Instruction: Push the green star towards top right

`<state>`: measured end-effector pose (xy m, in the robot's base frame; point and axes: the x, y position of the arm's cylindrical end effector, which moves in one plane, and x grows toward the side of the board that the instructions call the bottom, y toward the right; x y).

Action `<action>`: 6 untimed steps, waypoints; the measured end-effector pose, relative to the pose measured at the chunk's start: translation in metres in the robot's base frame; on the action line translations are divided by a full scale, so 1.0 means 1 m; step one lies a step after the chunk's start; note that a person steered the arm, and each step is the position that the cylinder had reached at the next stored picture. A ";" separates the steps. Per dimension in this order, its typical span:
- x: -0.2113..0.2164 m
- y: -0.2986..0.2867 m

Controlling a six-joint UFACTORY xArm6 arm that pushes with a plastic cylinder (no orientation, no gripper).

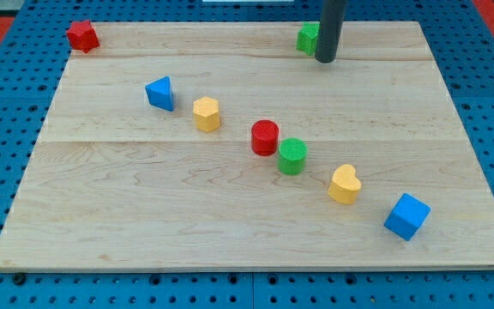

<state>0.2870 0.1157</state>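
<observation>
The green star (307, 38) lies near the board's top edge, right of the middle, partly hidden behind my rod. My tip (325, 60) rests on the board right next to the star, at its lower right side. Whether it touches the star I cannot tell.
A red star (82, 36) sits at the top left corner. A diagonal row runs from upper left to lower right: blue triangle (160, 93), yellow hexagon (206, 113), red cylinder (265, 137), green cylinder (292, 156), yellow heart (345, 184), blue cube (406, 216). The wooden board (401, 103) lies on a blue surface.
</observation>
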 end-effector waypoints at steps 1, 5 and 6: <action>-0.052 -0.022; -0.095 -0.106; -0.094 -0.079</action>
<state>0.1932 0.0364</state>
